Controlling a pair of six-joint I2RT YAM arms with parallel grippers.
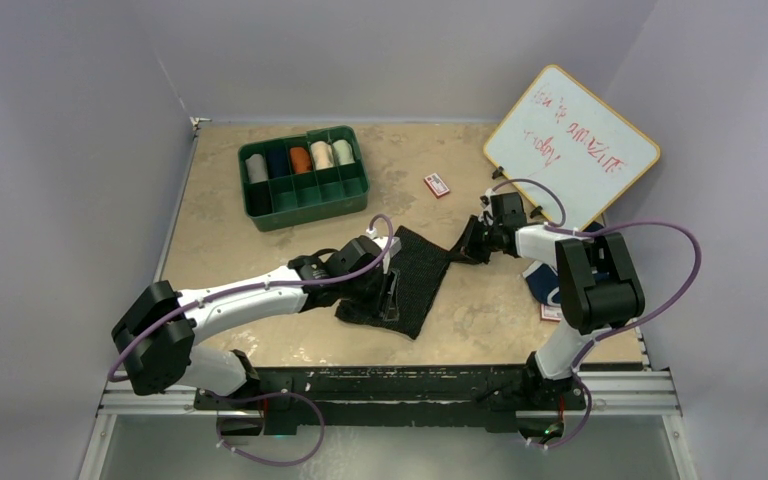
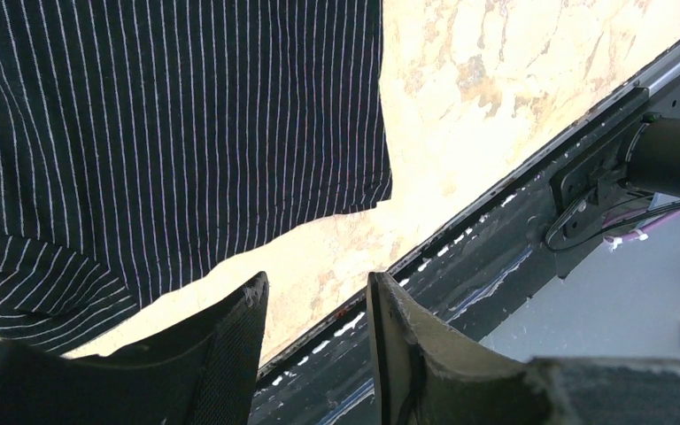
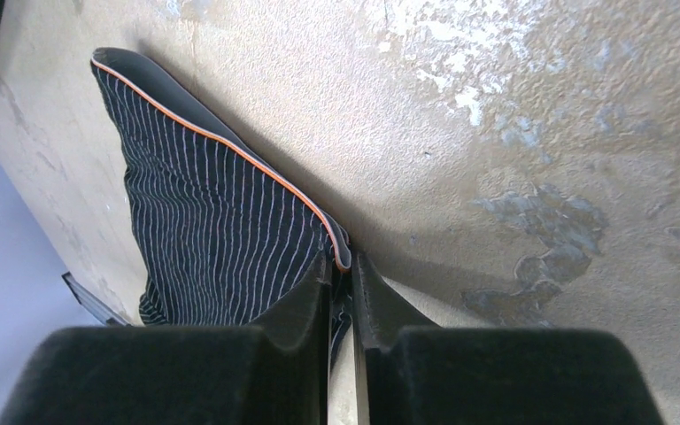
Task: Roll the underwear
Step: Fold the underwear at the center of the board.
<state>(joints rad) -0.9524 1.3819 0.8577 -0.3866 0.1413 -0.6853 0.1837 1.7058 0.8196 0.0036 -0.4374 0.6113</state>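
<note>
The black underwear (image 1: 410, 275), with thin white stripes and an orange-edged waistband, lies spread flat at the table's middle. My left gripper (image 1: 390, 290) is open and empty, low over its near edge. In the left wrist view the cloth (image 2: 186, 133) lies just beyond the spread gripper (image 2: 314, 288). My right gripper (image 1: 467, 245) is shut on the waistband corner at the cloth's far right. In the right wrist view the gripper (image 3: 343, 266) pinches that corner of the cloth (image 3: 212, 230). The navy blue underwear (image 1: 543, 285) lies at the right, partly hidden behind the right arm.
A green divided tray (image 1: 305, 175) holding several rolled cloths stands at the back left. A whiteboard (image 1: 572, 148) leans at the back right. A red-and-white card (image 1: 437, 184) lies behind the cloth, another (image 1: 552, 313) beside the right arm. The table's front rail (image 2: 496, 230) is close to my left gripper.
</note>
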